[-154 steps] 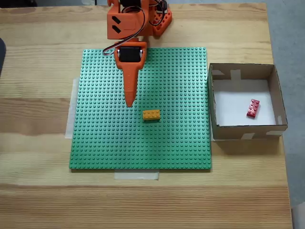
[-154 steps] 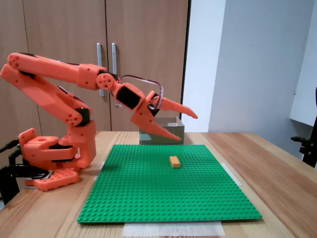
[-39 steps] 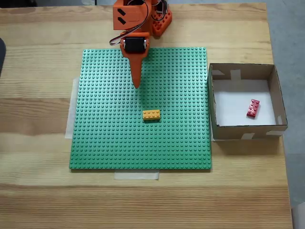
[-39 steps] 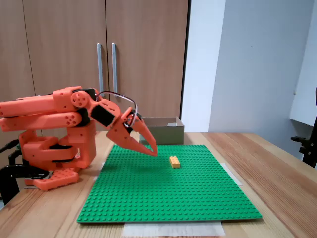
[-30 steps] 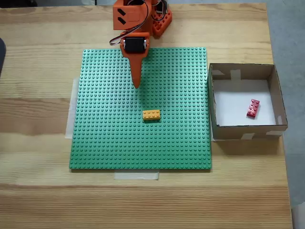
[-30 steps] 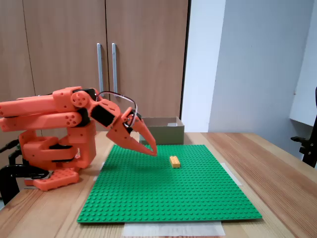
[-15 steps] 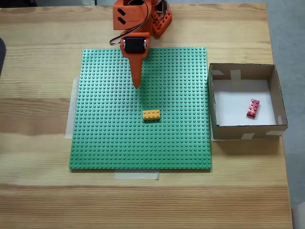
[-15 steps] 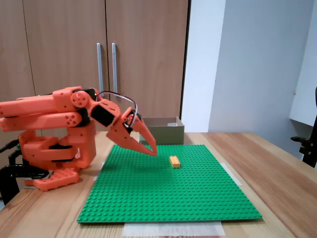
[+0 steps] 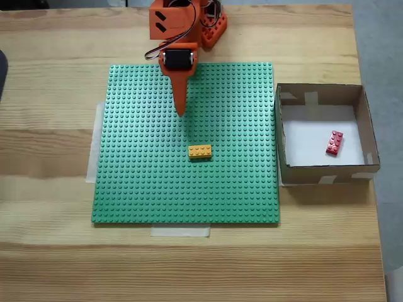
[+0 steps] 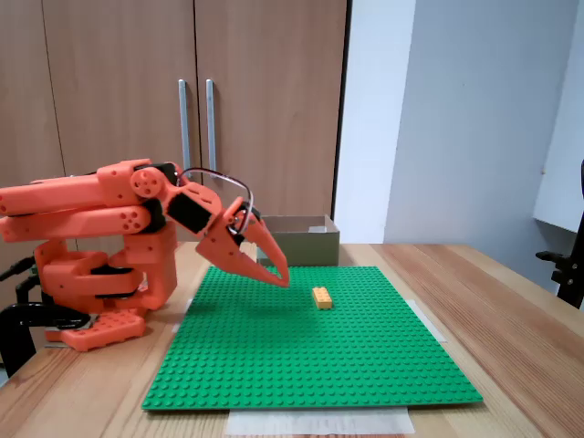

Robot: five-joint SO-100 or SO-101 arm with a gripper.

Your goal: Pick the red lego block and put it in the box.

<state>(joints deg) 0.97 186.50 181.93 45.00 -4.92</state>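
Red lego block (image 9: 334, 143): lodged in box (image 9: 321, 178), toward 3 o'clock wall; delivery judged done.
Hand (image 9: 181, 112): emptied, fingers drawn together, pulled back toward base at 12 o'clock since five seconds ago, motionless over last second.
Yellow-orange brick (image 9: 199, 151): left untouched on green baseplate (image 9: 138, 189).

A big green plate (image 9: 145, 182) with little bumps all over lies flat on the wooden bench (image 9: 50, 251). A small yellow-orange brick (image 9: 199, 151) sits on the green plate, near its middle. In a fixed view from the side the same brick (image 10: 321, 297) sits toward the back of the green plate (image 10: 310, 365). Pale tape (image 9: 180, 231) sticks out from under the plate's front edge, and more tape (image 9: 94, 141) shows along its left edge. Behind the bench stands a brown wooden cupboard (image 10: 109, 55) with two long silver handles (image 10: 195, 123). Next to it is a pale wall (image 10: 474, 109)
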